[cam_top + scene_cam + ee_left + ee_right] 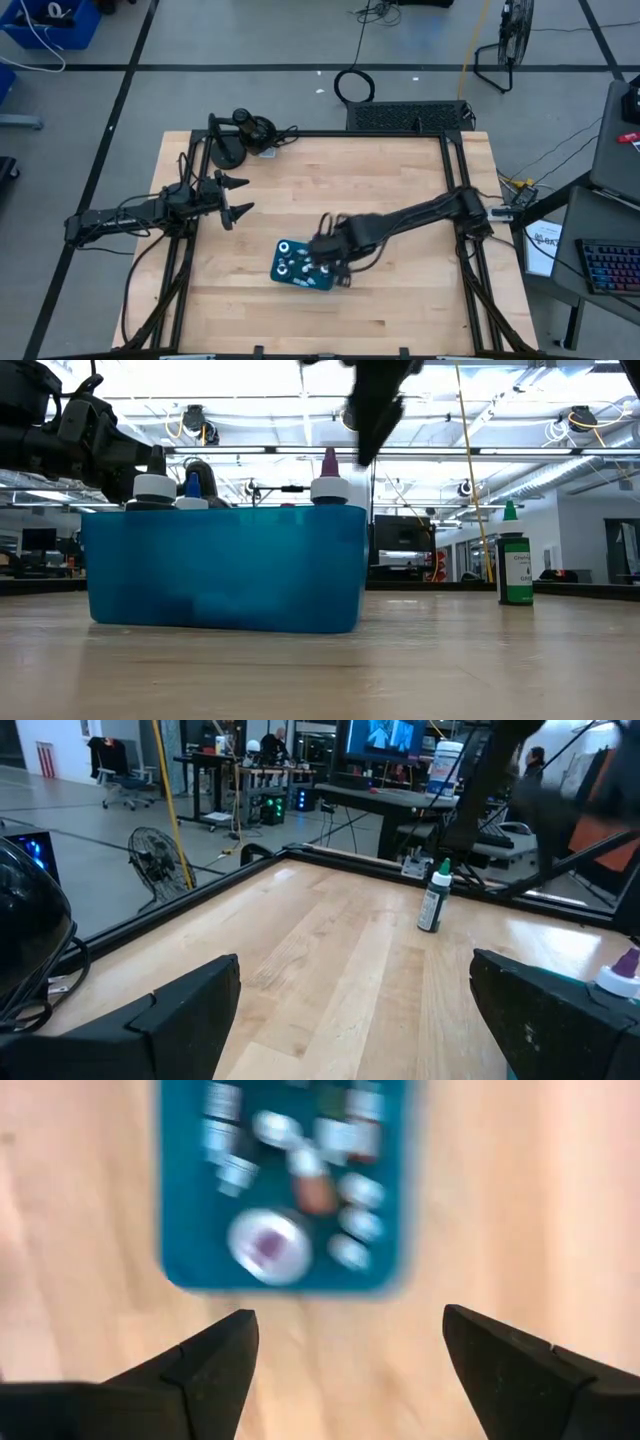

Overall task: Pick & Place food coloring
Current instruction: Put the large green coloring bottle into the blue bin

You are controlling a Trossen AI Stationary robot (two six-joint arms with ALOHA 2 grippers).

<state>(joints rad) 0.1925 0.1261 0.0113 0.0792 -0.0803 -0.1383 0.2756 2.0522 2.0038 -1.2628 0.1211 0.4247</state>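
The food coloring bottles [300,1175] stand in a teal tray [300,266] near the table's middle, white caps up. In the low view a white cap [153,487], a blue tip [193,484] and a purple tip [329,465] rise above the tray wall [225,565]. One green bottle [515,565] stands alone on the table, also in the left wrist view [434,898]. My right gripper [350,1350] hangs open above the tray's near-right edge [338,274], pointing down, touching nothing. My left gripper [236,196] waits open at the table's left side.
A black round stand [226,152] with cables sits at the table's far left corner. A black frame [450,160] runs around the table's edges. Bare wood [400,300] lies near and right of the tray.
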